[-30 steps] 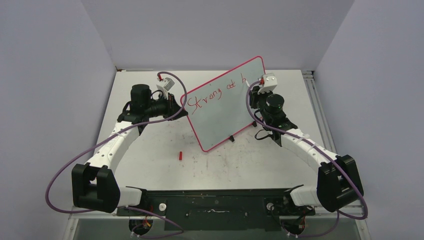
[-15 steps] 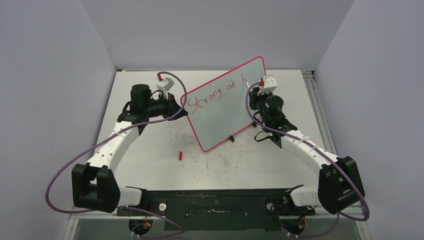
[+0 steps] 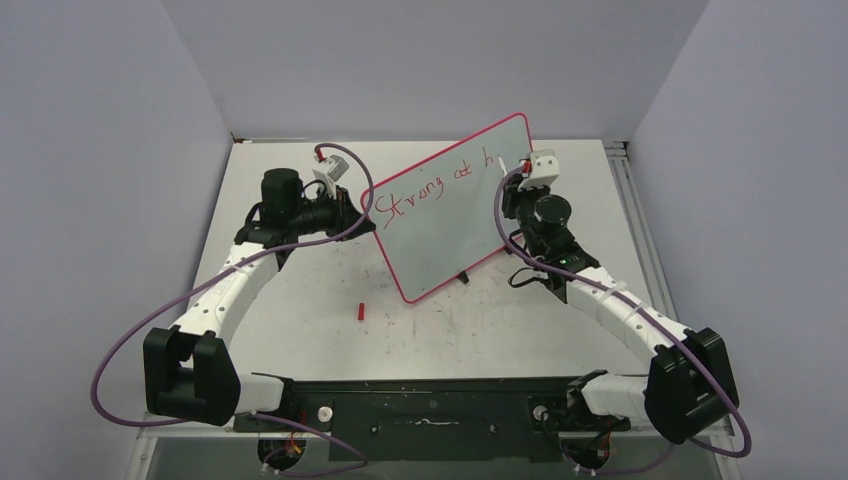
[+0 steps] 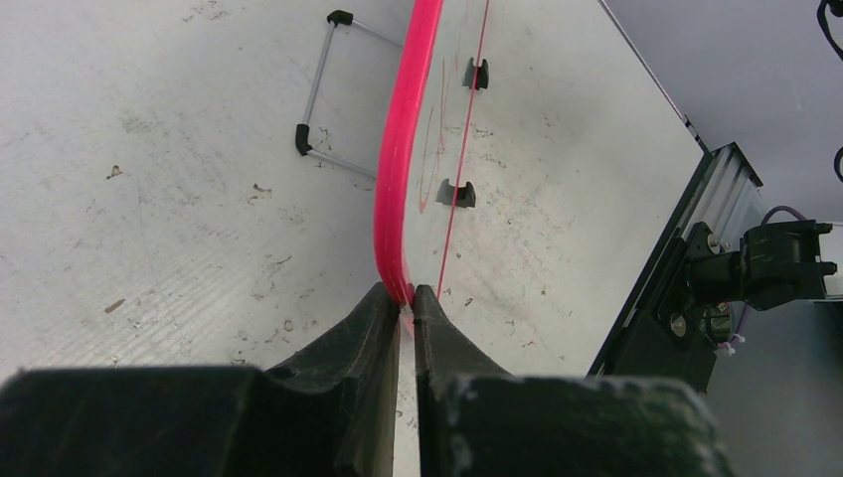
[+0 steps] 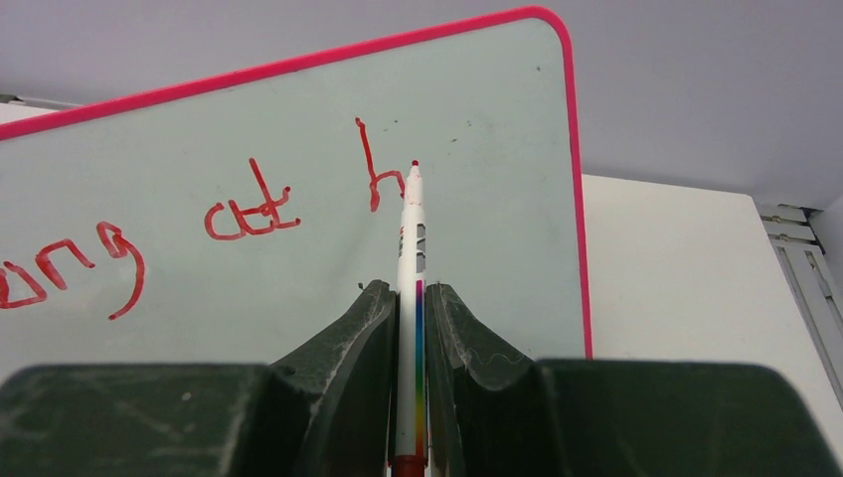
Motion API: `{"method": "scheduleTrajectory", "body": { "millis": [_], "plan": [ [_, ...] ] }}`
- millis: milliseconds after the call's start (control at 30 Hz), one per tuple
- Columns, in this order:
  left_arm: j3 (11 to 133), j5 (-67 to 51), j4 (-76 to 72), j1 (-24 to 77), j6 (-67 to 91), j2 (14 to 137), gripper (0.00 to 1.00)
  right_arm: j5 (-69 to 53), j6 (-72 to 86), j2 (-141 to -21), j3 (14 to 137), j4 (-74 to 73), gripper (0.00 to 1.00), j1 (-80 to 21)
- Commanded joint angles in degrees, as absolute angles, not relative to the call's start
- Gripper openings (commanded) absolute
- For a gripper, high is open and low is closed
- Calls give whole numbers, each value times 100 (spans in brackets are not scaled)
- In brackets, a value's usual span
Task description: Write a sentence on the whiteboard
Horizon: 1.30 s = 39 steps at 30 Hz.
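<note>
- The left gripper (image 3: 352,212) is clamped on the left edge of the whiteboard (image 3: 440,225). In the left wrist view the fingers (image 4: 373,328) pinch the pink rim (image 4: 398,179) right at a rounded corner, with only a sliver of a gap between them.
- A bent wire stand (image 4: 328,89) lies on the table (image 3: 300,290) ahead of that gripper and to the left of the rim.
- A small red cap (image 3: 360,311) lies on the table nearer the arm bases than the left gripper, just off the board's lower corner and touching nothing.
- The board stands tilted and runs from the left gripper's tips across to the right gripper (image 3: 512,182), which meets its face near the upper right corner.
- The sentence (image 3: 420,185) runs in red along the top of the board. It starts just beyond the left gripper's tips and ends just left of the right one. It reads "Strong at h", and the right wrist view shows "ong", "at" and "h" (image 5: 249,214).
- The right gripper (image 5: 409,290) is closed on a white marker (image 5: 410,238) with a rainbow stripe. The marker is held roughly level between the fingers (image 5: 363,328).
- The marker's red tip sits straight ahead of the fingertips, just right of the "h", at or very near the board's surface (image 5: 477,248). I cannot tell whether it touches.
</note>
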<state>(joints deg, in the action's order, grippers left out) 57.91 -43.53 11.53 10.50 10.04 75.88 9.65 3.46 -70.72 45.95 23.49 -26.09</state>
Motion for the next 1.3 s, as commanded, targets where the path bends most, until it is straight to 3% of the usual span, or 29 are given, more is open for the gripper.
{"method": "scheduleTrajectory", "body": {
  "millis": [0, 1267],
  "plan": [
    [5984, -4386, 1002, 1011, 977, 7505, 0, 948, 252, -7235, 4811, 2615, 5, -2610],
    [5978, -4445, 1010, 1011, 958, 7504, 0, 937, 116, -7751, 5027, 2842, 5, -2503]
  ]
}}
